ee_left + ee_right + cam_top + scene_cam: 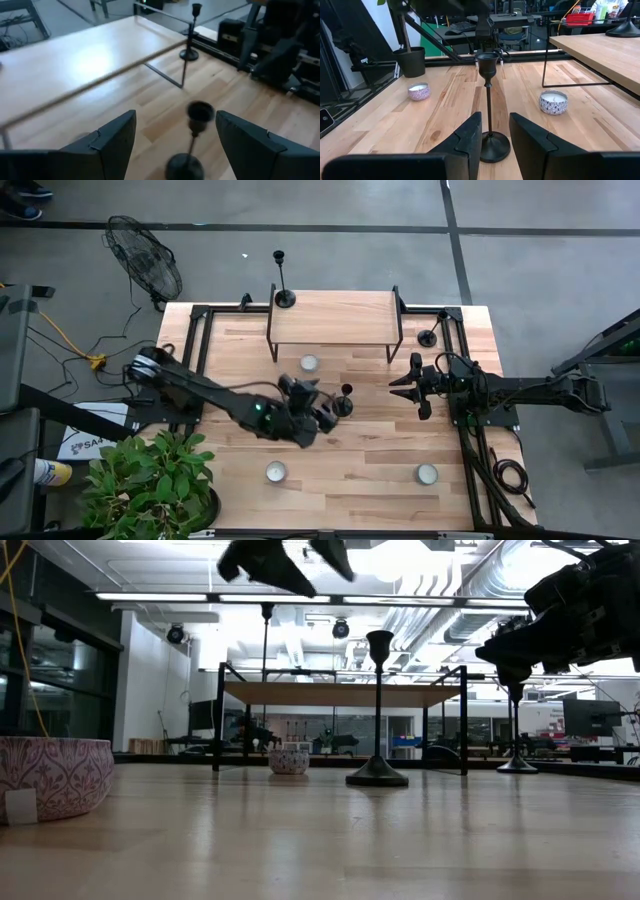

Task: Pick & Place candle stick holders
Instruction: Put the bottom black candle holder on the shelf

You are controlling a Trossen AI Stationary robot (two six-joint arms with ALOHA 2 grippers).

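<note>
Three slim black candle stick holders show. One stands mid-table on its round base (343,405), (378,775), (487,100). One stands on the wooden shelf's left end (285,298). One (428,337) stands on the table right of the shelf, (189,54). My left gripper (325,408) is open and hovers just left of and above the middle holder; in the left wrist view (175,117) its cup (200,111) shows between and below the fingers. My right gripper (408,387), (495,122) is open, to the right of that holder, pointing at it.
A wooden shelf on a black frame (335,315) spans the far middle. Small candle tins stand under the shelf's front (309,363), near left (275,472) and near right (427,474). A potted plant (150,480) sits at the near left corner.
</note>
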